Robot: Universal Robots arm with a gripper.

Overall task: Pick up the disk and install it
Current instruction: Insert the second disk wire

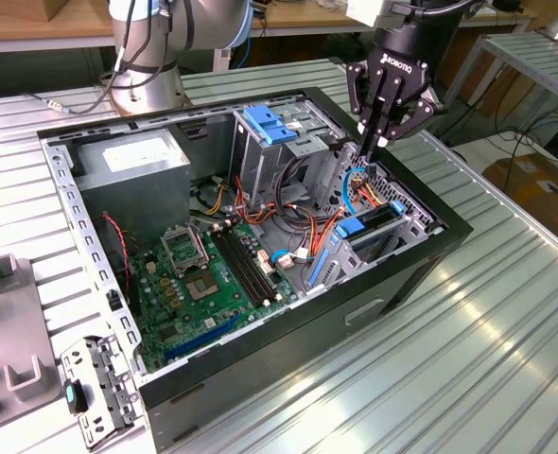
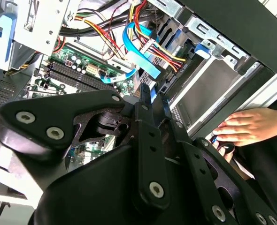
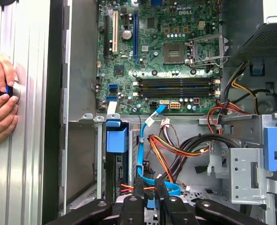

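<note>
The disk [image 1: 374, 221] stands on edge in the lower drive bay at the exterior view's right end of the open computer case [image 1: 421, 274]. It is a dark slab with a blue rail, and that blue rail end [image 3: 116, 139] also shows in the first wrist view. My gripper [image 1: 374, 144] hangs just above the case, over the blue data cable [image 1: 353, 189] and a little behind the bay. Its fingers [image 3: 138, 190] are slightly open with nothing held, and their tips are apart from the disk. In the second wrist view the gripper [image 2: 152, 96] points down at the cables.
A metal drive cage with a blue latch [image 1: 265, 123] stands mid-case, beside a grey power-supply box [image 1: 132, 156]. The green motherboard [image 1: 213, 274] lies below, with loose coloured cables [image 1: 303, 227]. A person's hand [image 3: 0, 93] rests outside the case wall. A metal bracket [image 1: 95, 388] lies on the ribbed table.
</note>
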